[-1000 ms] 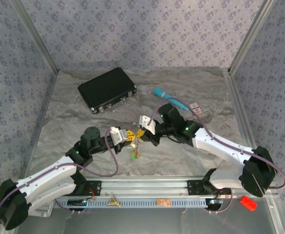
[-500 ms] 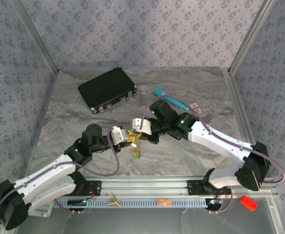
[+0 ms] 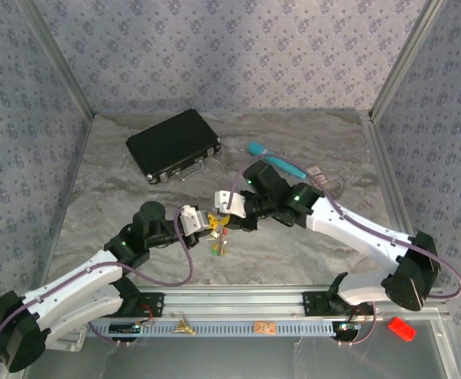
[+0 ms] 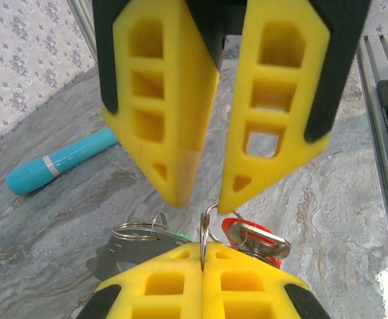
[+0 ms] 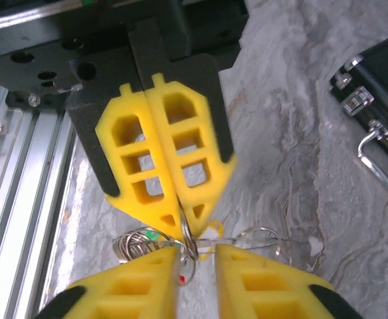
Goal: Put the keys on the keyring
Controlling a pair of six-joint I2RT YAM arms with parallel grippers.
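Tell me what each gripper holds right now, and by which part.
The left gripper pinches the keyring by its thin wire ring, at the fingertips. The right gripper holds nothing: its jaws stand apart beside that ring.

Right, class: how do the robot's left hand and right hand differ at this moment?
The left hand is shut; the right hand has its fingers apart. The left hand pinches the keyring; the right hand clamps nothing. Both have yellow fingers and face tip to tip.
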